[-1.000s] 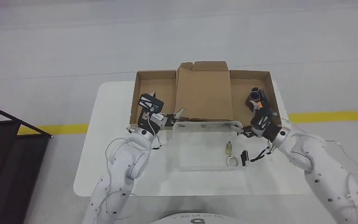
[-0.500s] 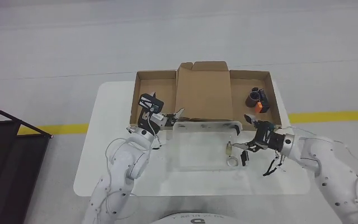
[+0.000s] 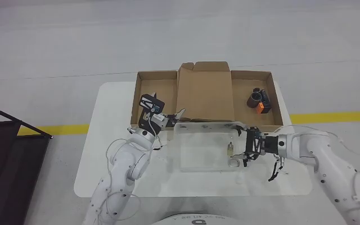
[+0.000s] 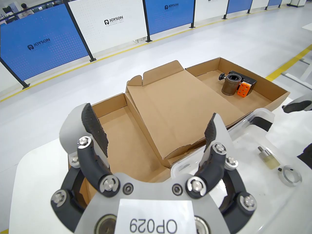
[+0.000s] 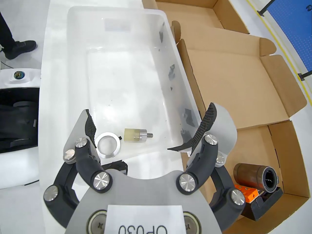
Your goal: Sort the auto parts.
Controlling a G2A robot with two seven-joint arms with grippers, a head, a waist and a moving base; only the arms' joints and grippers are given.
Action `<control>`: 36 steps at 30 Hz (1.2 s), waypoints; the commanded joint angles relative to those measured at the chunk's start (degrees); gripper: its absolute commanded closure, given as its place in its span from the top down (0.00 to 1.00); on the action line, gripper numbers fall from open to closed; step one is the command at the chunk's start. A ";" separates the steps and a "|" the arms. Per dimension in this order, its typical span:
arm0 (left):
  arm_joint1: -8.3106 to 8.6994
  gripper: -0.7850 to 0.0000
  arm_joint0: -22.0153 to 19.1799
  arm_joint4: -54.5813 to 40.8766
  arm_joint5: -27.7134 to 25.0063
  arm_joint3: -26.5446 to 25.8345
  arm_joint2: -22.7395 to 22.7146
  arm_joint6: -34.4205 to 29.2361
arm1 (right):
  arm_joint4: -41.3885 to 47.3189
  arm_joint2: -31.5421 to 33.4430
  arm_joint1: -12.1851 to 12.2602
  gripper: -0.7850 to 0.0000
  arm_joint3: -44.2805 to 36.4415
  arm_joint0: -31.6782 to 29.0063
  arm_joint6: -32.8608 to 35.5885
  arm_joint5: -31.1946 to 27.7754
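On the white table, a clear tub, long side toward the robot. Inside the tub, at its right end, a metal ring flat on the floor, and just beside the ring a small pale stud with a metal tip, lying on its side. Just outside that same end wall of the tub, a small black piece on the table (too dark and too far under the wrist to tell more). Above the tub's right end, the right gripper, spread wide and grasping nothing, one finger over the ring and the other over the tub's far right corner. Behind the tub, right against its far wall, an open cardboard box, its lid flap folded down flat across the middle. In the box section just past the tub's far right corner, a dark metal sleeve standing on end, an orange block against it, and a black block touching both. At the tub's far left corner, the left gripper, likewise spread wide with nothing between its ribbed pads, pointed across the tub's rim toward the box
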 commanded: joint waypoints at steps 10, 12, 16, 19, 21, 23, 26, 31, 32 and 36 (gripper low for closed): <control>0.08 1.00 2.85 2.64 5.24 -2.55 -0.94 5.08 | 6.13 -5.32 1.26 0.91 -0.86 5.00 17.65 -0.01; 0.10 1.00 3.71 1.50 5.78 -3.10 -1.59 6.58 | 7.45 -6.31 1.26 0.96 -1.17 6.01 21.11 0.14; 0.22 1.00 4.77 -0.39 5.22 -3.66 -2.83 8.49 | 9.38 -8.50 1.14 1.00 -2.66 7.59 27.19 1.36; 0.28 1.00 5.21 -0.95 5.28 -3.96 -3.52 9.05 | 9.75 -10.27 1.04 0.98 -3.82 8.62 31.15 2.23; 0.33 1.00 5.61 -1.44 5.53 -4.37 -4.14 9.49 | 9.70 -11.92 0.88 0.92 -4.41 9.42 33.95 3.26; 0.39 1.00 6.36 -1.37 6.58 -5.24 -5.13 10.00 | 10.08 -13.54 0.67 0.89 -4.34 10.51 36.31 4.14; 0.50 1.00 8.19 -3.73 6.74 -6.71 -6.84 11.47 | 11.78 -15.60 0.36 0.87 -3.39 12.44 39.04 4.82; 0.66 1.00 9.38 -5.95 5.25 -7.20 -8.24 11.95 | 15.34 -18.62 -0.07 0.76 -1.36 15.86 42.83 4.38; 0.69 1.00 9.38 -5.66 5.00 -7.17 -8.14 11.75 | 15.82 -19.37 -0.16 0.76 -1.04 16.47 43.67 4.27; 0.70 1.00 9.34 -5.48 4.95 -7.16 -8.07 11.61 | 16.53 -23.54 -0.36 0.81 0.75 19.11 44.75 4.35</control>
